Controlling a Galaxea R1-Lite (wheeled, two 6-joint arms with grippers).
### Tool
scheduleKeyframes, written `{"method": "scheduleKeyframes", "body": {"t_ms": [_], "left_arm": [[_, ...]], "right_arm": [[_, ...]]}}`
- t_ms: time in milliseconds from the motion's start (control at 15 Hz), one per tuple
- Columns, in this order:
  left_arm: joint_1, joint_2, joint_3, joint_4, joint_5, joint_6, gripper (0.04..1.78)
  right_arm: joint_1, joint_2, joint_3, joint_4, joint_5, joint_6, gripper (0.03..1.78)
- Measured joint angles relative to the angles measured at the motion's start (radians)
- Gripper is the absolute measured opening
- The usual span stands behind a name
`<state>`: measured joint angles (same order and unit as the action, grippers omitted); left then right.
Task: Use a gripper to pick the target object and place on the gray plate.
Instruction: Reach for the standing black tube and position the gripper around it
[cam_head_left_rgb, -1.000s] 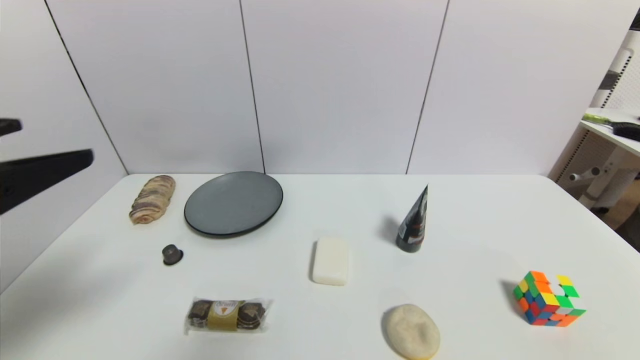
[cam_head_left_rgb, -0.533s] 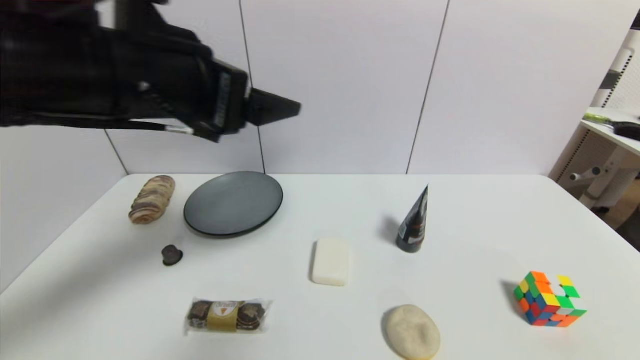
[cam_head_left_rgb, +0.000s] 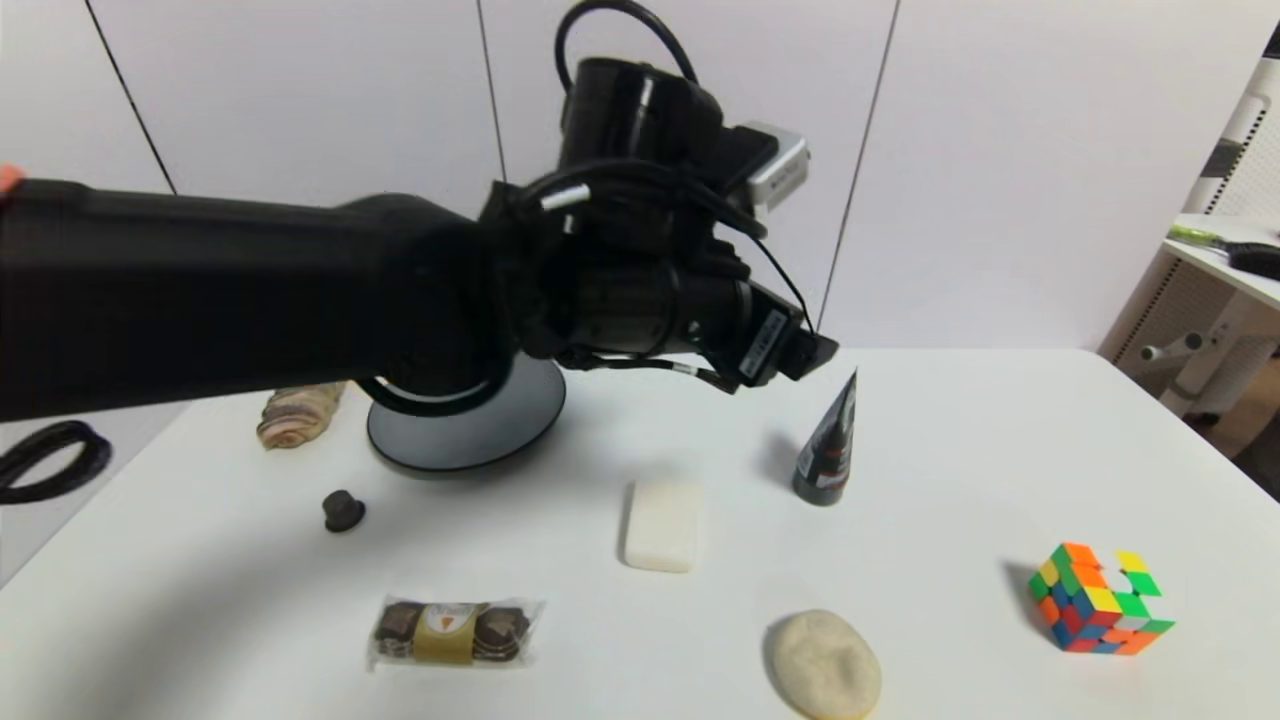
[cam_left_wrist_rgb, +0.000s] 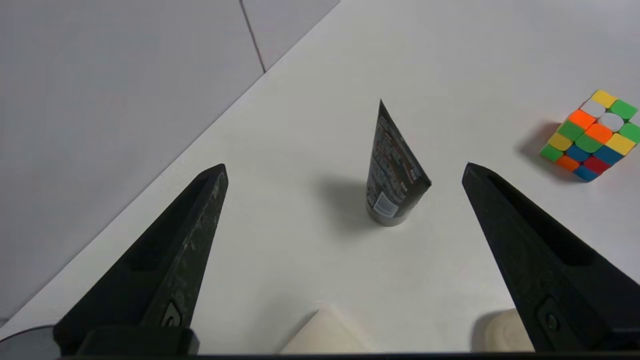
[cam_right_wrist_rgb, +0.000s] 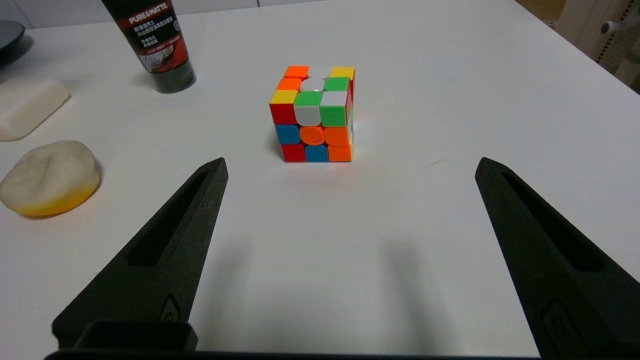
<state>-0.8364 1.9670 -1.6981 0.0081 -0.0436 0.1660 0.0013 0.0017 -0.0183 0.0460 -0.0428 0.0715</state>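
The left end effector (cam_left_wrist_rgb: 345, 167), fingers spread wide, hovers above the worktop (cam_head_left_rgb: 950, 440), aimed at the upright black tube (cam_head_left_rgb: 829, 445) toward three o'clock of the gray plate (cam_head_left_rgb: 470, 435). The right end effector (cam_right_wrist_rgb: 350, 162) gapes open near the cube (cam_right_wrist_rgb: 313, 113).

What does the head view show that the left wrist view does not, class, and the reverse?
Only the head view shows the capsule, wrapped chocolates and striped pastry. Only the left wrist view shows the left pincer open, with both fingers spread wide and the tube's back label. Both show the black tube standing on its cap on the white table, with the colour cube to one side.
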Motion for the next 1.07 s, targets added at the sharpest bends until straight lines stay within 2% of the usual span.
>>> {"method": "scheduleKeyframes", "body": {"t_ms": [133,267,600,800,1067], "left_arm": [[-0.023,0.044,-0.026,-0.006,0.02,-0.002,1.69],[-0.045,0.073,-0.05,-0.003,0.093,-0.036,1.69],[-0.159,0.119,-0.103,0.027,0.398,-0.299,1.69],[-0.188,0.138,-0.107,0.015,0.413,-0.339,1.69],[-0.193,0.195,-0.104,-0.067,0.408,-0.339,1.69]], "right_arm": [[0.0,0.0,0.0,0.0,0.0,-0.001,1.71],[0.0,0.0,0.0,0.0,0.0,0.0,1.71],[0.0,0.0,0.0,0.0,0.0,0.0,1.71],[0.0,0.0,0.0,0.0,0.0,0.0,1.71],[0.0,0.0,0.0,0.0,0.0,0.0,1.71]]}}
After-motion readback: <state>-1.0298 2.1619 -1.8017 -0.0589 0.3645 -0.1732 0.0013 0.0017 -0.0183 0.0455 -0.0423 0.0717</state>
